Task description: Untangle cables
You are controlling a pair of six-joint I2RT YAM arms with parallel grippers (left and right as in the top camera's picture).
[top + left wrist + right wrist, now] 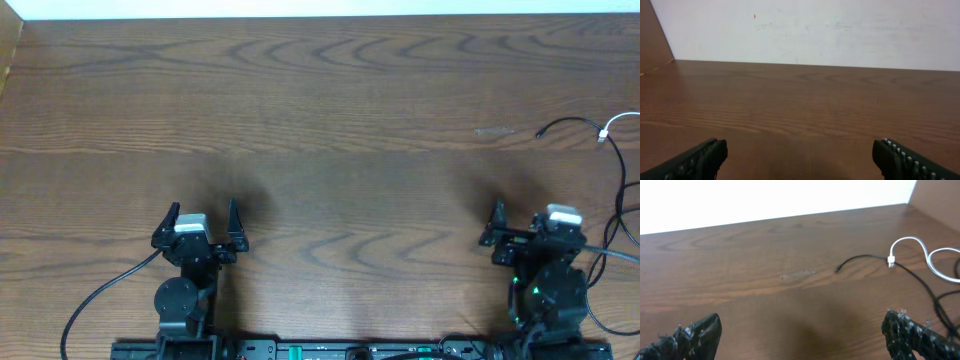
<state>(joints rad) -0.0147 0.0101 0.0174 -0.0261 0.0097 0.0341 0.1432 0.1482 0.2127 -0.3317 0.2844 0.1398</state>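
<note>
The left end effector [201,214] and the right end effector [538,218] are held spread wide and empty, raised at the near edge of the desk [320,100], apparently as a ready pose. The black cable [865,256] and white cable [912,240] are found touching at the far right, so a right-side reach is judged likely.

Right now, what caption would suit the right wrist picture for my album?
The right claw, open, over a wooden table; a black cable and a white cable lie ahead on its right.
</note>
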